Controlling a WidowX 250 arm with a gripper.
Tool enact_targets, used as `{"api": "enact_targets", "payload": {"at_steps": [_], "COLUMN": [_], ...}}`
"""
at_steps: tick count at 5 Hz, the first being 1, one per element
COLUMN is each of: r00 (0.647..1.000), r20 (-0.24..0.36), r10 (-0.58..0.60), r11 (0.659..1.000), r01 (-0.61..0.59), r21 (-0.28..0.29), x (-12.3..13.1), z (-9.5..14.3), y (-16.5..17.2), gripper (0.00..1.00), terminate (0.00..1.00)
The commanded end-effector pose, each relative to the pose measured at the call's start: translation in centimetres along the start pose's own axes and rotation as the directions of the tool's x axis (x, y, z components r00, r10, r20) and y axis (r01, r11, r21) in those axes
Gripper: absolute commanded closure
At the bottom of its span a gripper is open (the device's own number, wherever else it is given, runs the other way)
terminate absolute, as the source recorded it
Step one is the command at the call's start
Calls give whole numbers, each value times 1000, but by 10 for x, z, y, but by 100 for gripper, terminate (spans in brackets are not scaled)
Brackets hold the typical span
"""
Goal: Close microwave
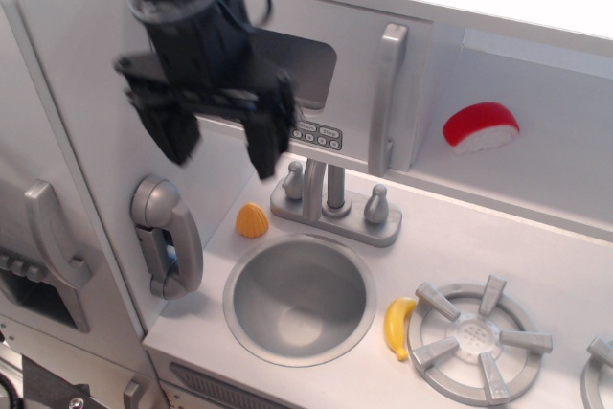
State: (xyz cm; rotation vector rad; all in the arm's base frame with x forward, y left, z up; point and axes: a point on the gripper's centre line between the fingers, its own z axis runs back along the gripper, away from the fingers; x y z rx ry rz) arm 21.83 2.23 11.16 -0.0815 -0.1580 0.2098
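The microwave [356, 93] is a light grey box built into the toy kitchen's back wall. Its door lies flat against the box, with a dark window [305, 68], a row of small buttons [316, 133] and a long vertical silver handle [385, 98]. My black gripper [222, 147] hangs in front of the door's left part, apart from the handle. It is open and empty, with its two fingers spread wide. The arm hides the left half of the window and buttons.
A grey phone handset [169, 235] hangs on the left wall. A faucet [330, 200] stands behind the round sink [299, 296]. An orange shell-shaped toy [252, 220], a yellow banana [398, 326], a burner [477, 338] and a red-and-white toy [480, 125] are nearby.
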Motion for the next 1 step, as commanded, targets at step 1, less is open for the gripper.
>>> {"api": "enact_targets", "payload": {"at_steps": [1], "r00": [999], "r20": [42], "r10": [1], "r11": [1000], "r01": [-1], "r21": [-2], "x": [11], "z": [20], "y": [10], "gripper": [0], "terminate": [100]}}
